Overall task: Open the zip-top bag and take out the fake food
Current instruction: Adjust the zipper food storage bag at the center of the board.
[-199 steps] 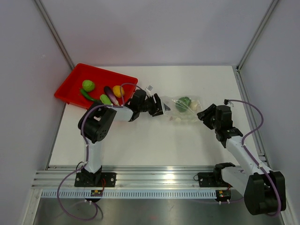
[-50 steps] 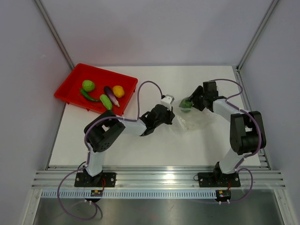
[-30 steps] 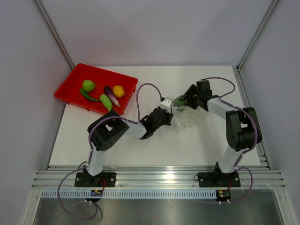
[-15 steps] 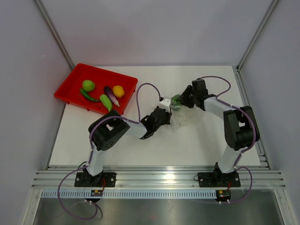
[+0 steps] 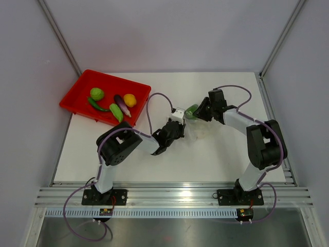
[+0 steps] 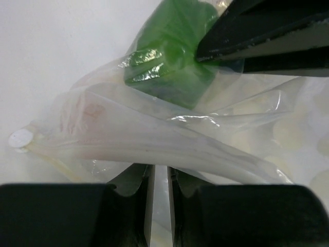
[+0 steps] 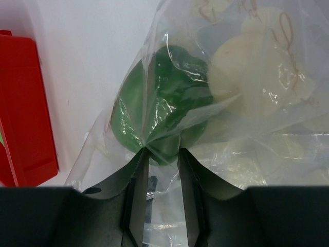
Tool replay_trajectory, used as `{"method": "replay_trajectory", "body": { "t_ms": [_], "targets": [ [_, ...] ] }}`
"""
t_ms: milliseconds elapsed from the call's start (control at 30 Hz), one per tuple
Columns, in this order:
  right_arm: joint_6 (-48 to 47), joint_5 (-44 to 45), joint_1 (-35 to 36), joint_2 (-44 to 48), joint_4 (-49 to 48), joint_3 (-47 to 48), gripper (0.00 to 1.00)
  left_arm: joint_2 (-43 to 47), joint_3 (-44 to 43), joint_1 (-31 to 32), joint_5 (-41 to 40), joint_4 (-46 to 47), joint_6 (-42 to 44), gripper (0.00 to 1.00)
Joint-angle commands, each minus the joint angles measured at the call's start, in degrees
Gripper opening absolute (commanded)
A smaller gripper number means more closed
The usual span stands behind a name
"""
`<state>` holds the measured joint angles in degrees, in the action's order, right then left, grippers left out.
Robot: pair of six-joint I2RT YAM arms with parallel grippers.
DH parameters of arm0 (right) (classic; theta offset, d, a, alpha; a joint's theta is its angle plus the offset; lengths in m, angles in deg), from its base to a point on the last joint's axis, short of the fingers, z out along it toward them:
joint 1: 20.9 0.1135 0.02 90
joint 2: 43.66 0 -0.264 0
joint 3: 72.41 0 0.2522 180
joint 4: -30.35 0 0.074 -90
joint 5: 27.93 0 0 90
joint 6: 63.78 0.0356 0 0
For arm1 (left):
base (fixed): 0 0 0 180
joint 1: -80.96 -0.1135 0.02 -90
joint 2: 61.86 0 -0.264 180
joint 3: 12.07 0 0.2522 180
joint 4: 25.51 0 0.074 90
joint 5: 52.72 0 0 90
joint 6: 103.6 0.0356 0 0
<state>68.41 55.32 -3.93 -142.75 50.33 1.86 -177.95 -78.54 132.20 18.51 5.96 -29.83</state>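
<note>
The clear zip-top bag (image 5: 200,129) lies crumpled at mid-table between my two grippers. My left gripper (image 5: 178,122) is shut on a fold of its film (image 6: 154,149) at the bag's near-left edge. My right gripper (image 5: 197,113) is shut on a green piece of fake food (image 5: 191,109), gripping it through the bag's plastic (image 7: 163,105). The same green piece shows in the left wrist view (image 6: 169,56), under the right gripper's fingers (image 6: 267,31). Pale pieces (image 7: 257,67) lie deeper in the bag.
The red tray (image 5: 82,85) stands at the back left with a round green piece (image 5: 96,93), a yellow one (image 5: 129,99), a long purple one (image 5: 121,103) and other green pieces. Its edge shows in the right wrist view (image 7: 25,108). Walls enclose the table.
My right gripper has moved left from the bag's right side with the green piece, bunching the bag toward my left gripper. My left arm has swung round and holds the bag's edge.
</note>
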Motion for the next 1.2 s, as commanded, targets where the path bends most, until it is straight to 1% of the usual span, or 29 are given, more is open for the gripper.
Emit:
{"method": "replay_trajectory", "body": {
  "t_ms": [0, 67, 100, 300, 567, 667, 733, 867, 1000, 1100, 1167],
  "targets": [
    [-2.11, 3.91, 0.96, 3.37, 5.65, -1.36, 0.27, 3.86, 0.76, 0.26, -3.12, 6.8, 1.38, 0.16],
    [-2.29, 5.33, 1.04, 5.03, 6.17, -1.45, 0.37, 4.03, 0.94, 0.26, -3.38, 7.15, 1.55, 0.16],
    [-2.38, 6.21, 0.96, 5.48, 6.26, -1.62, 0.46, 4.03, 1.11, 0.26, -3.47, 7.41, 1.55, 0.16],
    [-2.91, 8.94, 0.96, 7.77, 6.79, -1.62, 0.63, 4.47, 1.55, 0.26, -3.47, 8.03, 1.73, 0.16],
    [-3.96, 17.28, 0.96, 11.54, 7.58, -0.92, 0.64, 4.3, 1.56, 0.26, -2.51, 8.38, 1.73, 0.17],
    [-4.31, 22.11, 0.96, 11.64, 8.11, 0.92, 0.64, 3.86, 1.38, 0.35, -1.72, 8.47, 1.64, 0.17],
    [-4.49, 22.21, 0.52, 10.85, 8.98, 2.41, 0.64, 3.25, 1.03, 0.52, -1.01, 8.47, 1.55, 0.17],
    [-5.45, 20.9, 0.17, 6.03, 9.43, 6.72, 0.64, 2.45, 0.5, 1.23, -1.01, 8.21, 2.08, 0.18],
    [-6.33, 20.19, -0.45, 0.75, 9.25, 11.02, 0.62, 0.61, -0.46, 2.72, -4.25, 7.06, 2.61, 0.18],
    [-7.38, 19.84, -0.54, -1.37, 6.45, 11.64, 0.61, -0.54, -0.9, 3.6, -5.93, 6.89, 2.52, 0.18],
    [-8.0, 18.79, -0.54, -3.2, 5.04, 12.96, 0.61, -1.24, -1.78, 3.78, -6.11, 4.97, 1.38, 0.18]
  ]
}}
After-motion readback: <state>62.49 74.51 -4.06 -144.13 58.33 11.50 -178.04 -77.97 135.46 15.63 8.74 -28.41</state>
